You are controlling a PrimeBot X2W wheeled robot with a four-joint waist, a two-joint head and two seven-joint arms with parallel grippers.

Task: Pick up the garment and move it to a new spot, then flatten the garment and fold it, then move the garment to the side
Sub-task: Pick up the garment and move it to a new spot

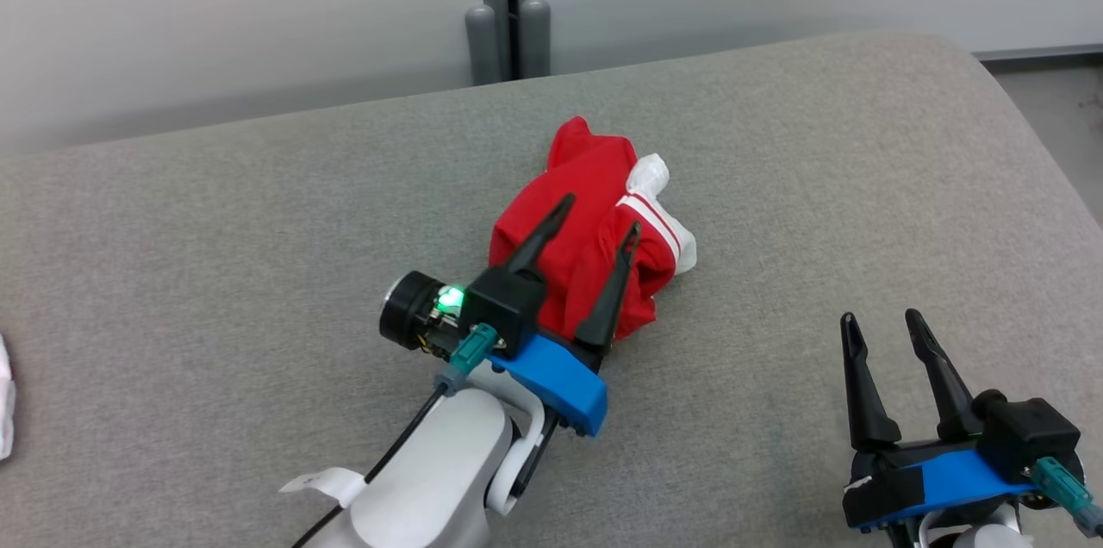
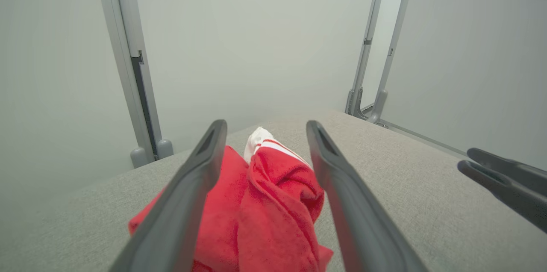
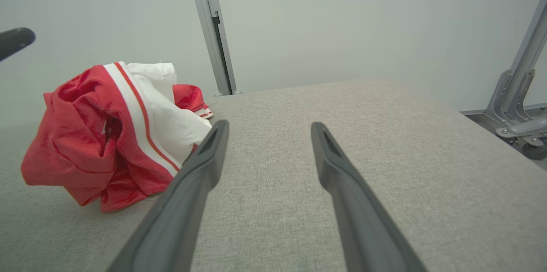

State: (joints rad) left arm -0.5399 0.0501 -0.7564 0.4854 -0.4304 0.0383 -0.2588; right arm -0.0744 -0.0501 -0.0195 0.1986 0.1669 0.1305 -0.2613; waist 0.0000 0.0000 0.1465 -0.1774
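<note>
The garment (image 1: 595,221) is a crumpled red piece with white trim and stripes, lying in a heap mid-way across the grey padded table (image 1: 258,255). My left gripper (image 1: 601,212) hovers over its near side, open, the two fingers spread above the red cloth with nothing pinched between them. From the left wrist the garment (image 2: 265,203) bunches between and below the spread fingers. My right gripper (image 1: 881,320) stands open at the lower right, apart from the cloth. The right wrist view has the garment (image 3: 107,135) at its left, beyond the right gripper (image 3: 269,128).
A grey metal post (image 1: 508,5) rises behind the table's far edge against a pale wall. A bit of white material (image 1: 4,397) pokes in at the left edge. The table's right side drops to the floor (image 1: 1060,108). My right gripper's fingers (image 2: 504,178) reach into the left wrist view.
</note>
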